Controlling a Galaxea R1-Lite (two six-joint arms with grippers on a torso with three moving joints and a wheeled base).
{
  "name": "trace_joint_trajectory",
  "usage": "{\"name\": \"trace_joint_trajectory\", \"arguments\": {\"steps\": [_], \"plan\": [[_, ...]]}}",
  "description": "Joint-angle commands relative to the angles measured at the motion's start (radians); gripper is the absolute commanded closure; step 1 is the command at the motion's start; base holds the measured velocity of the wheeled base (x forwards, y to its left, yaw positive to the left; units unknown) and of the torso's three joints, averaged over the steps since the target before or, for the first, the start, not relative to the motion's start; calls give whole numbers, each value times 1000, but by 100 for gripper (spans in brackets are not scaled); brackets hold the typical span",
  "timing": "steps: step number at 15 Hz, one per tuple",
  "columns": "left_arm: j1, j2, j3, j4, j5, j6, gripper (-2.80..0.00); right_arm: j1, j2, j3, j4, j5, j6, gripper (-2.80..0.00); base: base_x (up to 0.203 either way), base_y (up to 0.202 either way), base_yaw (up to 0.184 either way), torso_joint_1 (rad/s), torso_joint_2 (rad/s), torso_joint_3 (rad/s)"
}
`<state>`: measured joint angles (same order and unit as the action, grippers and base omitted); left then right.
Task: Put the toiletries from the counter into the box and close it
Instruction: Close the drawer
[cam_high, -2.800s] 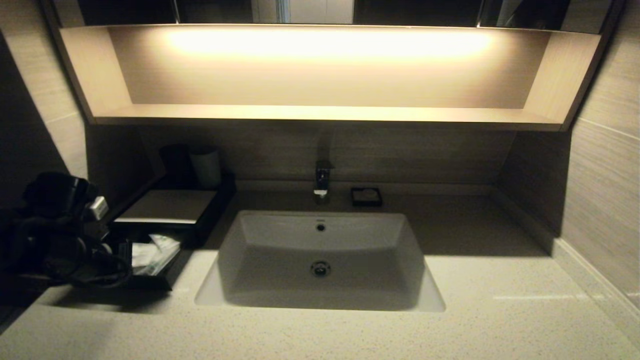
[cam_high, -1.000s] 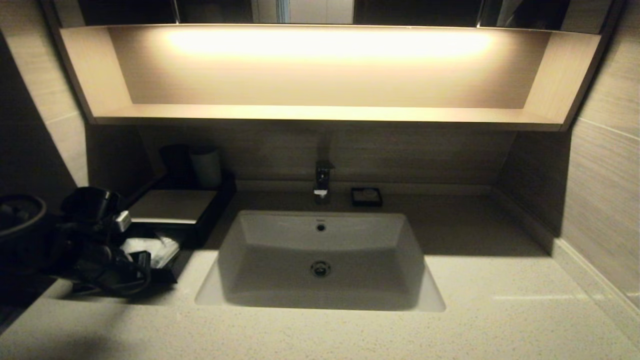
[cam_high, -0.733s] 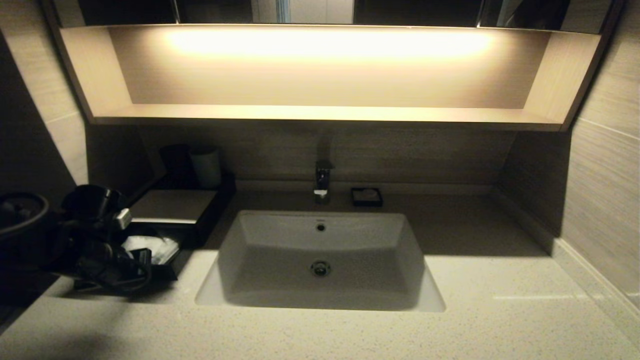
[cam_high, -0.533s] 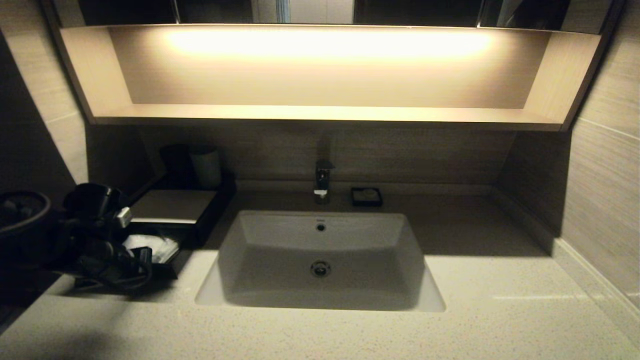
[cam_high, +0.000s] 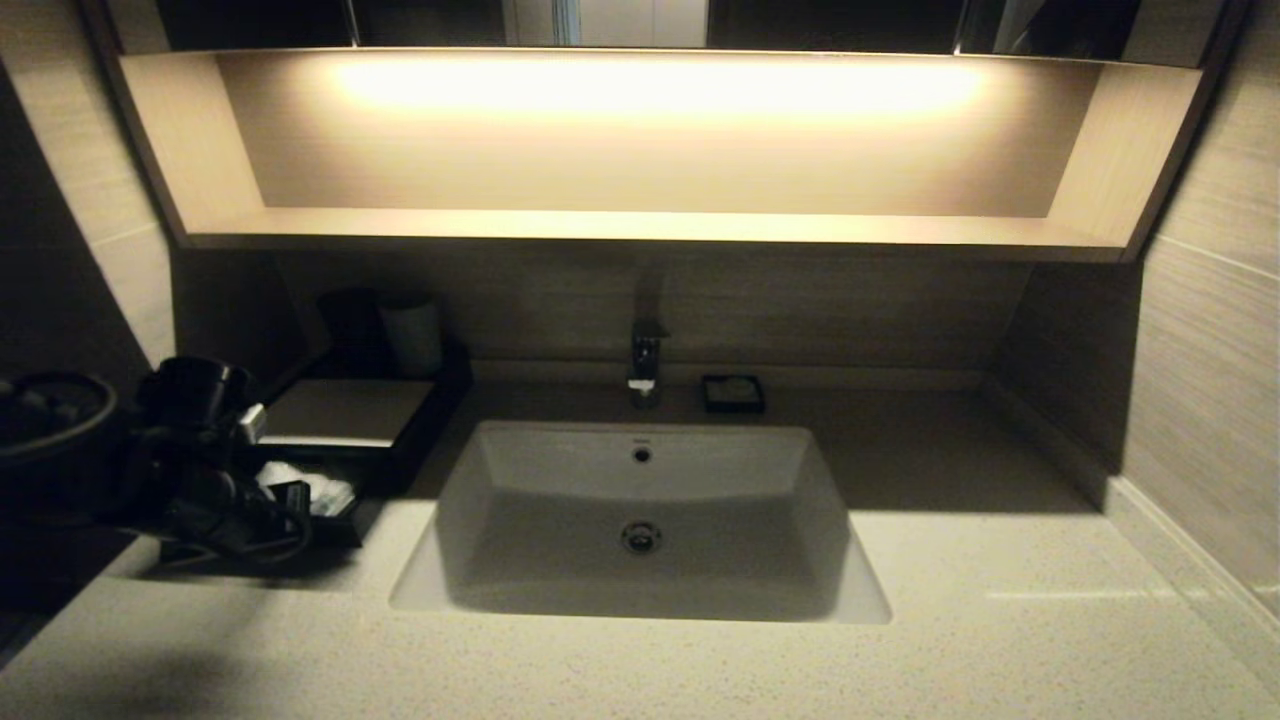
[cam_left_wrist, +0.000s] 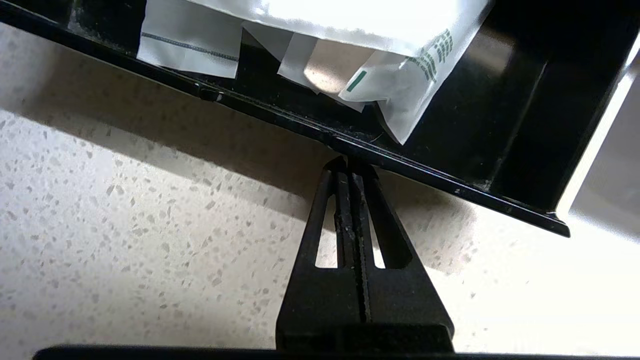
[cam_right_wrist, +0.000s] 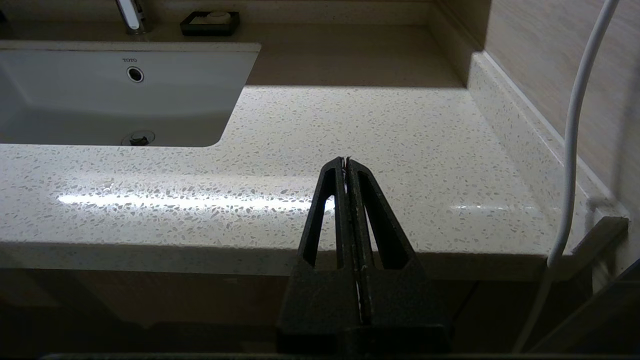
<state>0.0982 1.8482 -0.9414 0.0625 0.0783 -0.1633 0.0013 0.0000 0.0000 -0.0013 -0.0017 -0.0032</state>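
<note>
1. Left gripper hovering low over the speckled counter, fingers pressed fully together, gripping nothing, tips sitting right at the near rim of the black box.
2. In the head view, left gripper showing at the counter's left end, just in front of the box.
3. White toiletry packets lying inside the open box, overlapping one another, one bearing green print; same packets appearing as a pale heap in the head view.
4. Box lid: cannot tell from these views where it is.
5. Flat grey-topped tray sitting behind the box, with a pale cup standing at its far end.
6. Right gripper waiting off the front edge of the counter, to the right of the sink, fingers shut tight with nothing between them.
7. Faucet and small soap dish standing behind the sink.
</note>
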Motion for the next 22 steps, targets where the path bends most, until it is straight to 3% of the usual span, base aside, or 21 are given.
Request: {"name": "trace_joint_trajectory", "arguments": {"steps": [1, 22], "plan": [[-9, 13, -15, 0, 1, -7, 0, 0, -2, 2, 0, 0, 0, 0, 0, 0, 0, 0, 0, 0], [-31, 82, -127, -1, 1, -71, 0, 0, -2, 2, 0, 0, 0, 0, 0, 0, 0, 0, 0, 0]]}}
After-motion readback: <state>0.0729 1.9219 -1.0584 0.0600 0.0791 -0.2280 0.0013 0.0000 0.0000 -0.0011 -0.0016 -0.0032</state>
